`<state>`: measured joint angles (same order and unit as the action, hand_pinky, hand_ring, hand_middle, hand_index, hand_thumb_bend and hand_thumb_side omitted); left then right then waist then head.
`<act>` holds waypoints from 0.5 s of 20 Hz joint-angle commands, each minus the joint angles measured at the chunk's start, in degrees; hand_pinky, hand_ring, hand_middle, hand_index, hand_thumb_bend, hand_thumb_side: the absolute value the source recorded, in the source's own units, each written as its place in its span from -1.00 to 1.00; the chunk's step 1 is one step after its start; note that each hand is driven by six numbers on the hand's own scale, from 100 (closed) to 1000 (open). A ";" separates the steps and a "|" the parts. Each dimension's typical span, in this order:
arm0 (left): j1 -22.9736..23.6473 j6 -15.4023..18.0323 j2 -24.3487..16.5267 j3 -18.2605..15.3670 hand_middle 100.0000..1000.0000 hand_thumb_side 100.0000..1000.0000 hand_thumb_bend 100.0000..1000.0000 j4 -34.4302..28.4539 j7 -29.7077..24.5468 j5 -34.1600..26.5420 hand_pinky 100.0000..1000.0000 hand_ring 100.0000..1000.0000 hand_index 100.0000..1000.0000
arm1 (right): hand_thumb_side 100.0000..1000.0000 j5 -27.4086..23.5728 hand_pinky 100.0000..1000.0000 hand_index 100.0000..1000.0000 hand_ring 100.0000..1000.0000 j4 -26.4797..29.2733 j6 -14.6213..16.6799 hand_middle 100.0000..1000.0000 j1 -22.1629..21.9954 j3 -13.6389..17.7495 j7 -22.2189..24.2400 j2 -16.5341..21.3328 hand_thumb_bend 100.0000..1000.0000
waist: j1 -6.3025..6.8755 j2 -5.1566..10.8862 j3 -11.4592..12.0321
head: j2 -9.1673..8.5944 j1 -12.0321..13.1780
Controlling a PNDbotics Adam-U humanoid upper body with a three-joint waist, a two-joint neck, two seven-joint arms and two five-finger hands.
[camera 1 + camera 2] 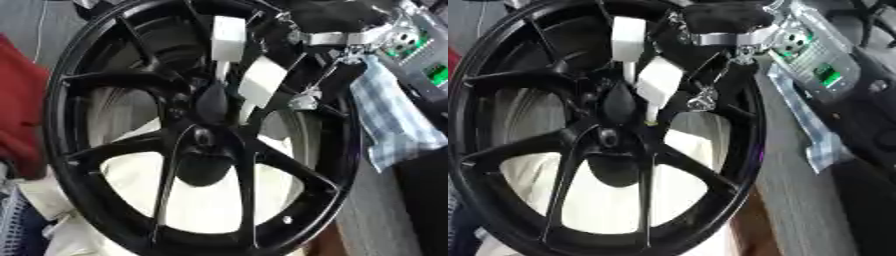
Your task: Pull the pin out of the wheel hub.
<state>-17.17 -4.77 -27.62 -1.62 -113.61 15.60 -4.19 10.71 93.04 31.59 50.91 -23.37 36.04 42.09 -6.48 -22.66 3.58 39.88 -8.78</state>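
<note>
The wheel hub (203, 131) fills the view's middle. The right hand (249, 65) reaches in from above and to the right of the hub's centre, its fingertips (213, 97) close over the centre. Right of the wheel's rim lies a cloth (394, 120).

Before you lies the wheel hub (206, 145), a glossy black alloy rim with slender spokes, flat and face up, filling most of the view. At its centre you see the pin (213, 100), a dark, tapered piece projecting from the bore just above the middle.
</note>
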 commanded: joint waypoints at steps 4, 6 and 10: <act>-0.45 0.02 -1.03 -0.08 0.00 0.07 -1.00 -0.98 0.04 -0.14 0.32 -0.02 0.32 | -0.77 -3.03 0.51 0.17 0.43 -0.75 6.65 -0.08 2.71 0.05 9.45 0.83 -1.00 | 0.13 1.09 0.22 | 0.00 -0.69; -0.47 0.02 -1.13 -0.05 0.00 0.08 -1.00 -0.98 -0.01 -0.14 0.32 -0.02 0.32 | -0.74 -4.20 0.50 0.05 0.46 -1.45 6.13 -0.18 3.63 -0.15 10.72 0.68 -1.00 | -0.02 1.09 0.33 | 0.10 -1.10; -0.41 -0.04 -1.28 -0.04 0.00 0.08 -1.00 -0.98 -0.04 -0.11 0.32 -0.02 0.32 | -0.63 -6.43 0.46 -0.14 0.46 -2.78 4.44 -0.37 5.23 -0.12 12.71 0.22 -1.00 | -0.36 1.12 0.49 | 0.25 -1.84</act>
<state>-17.17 -4.78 -27.63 -1.61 -113.61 15.59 -4.20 5.59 90.30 27.91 54.87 -24.20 39.72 41.58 -7.18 -22.66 3.98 40.21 -10.23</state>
